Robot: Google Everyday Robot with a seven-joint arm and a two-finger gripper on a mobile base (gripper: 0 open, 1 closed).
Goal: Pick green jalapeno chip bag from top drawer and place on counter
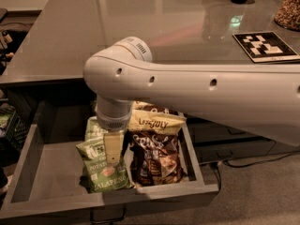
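The green jalapeno chip bag [104,172] lies in the front middle of the open top drawer [47,177], its "JALAPENO" lettering toward the front wall. My gripper [112,154] points straight down from the white wrist [112,116] and sits right on or just over the upper part of this bag. A second green bag [93,128] lies behind it, partly hidden by the wrist. The glossy grey counter [140,22] stretches behind and above the drawer.
Two dark brown Late July bags [157,156] lie in the drawer right of the green one. A black-and-white tag [265,46] and a jar [288,8] stand on the counter's right. Dark lower drawer fronts [234,144] and a floor cable [253,161] are at right.
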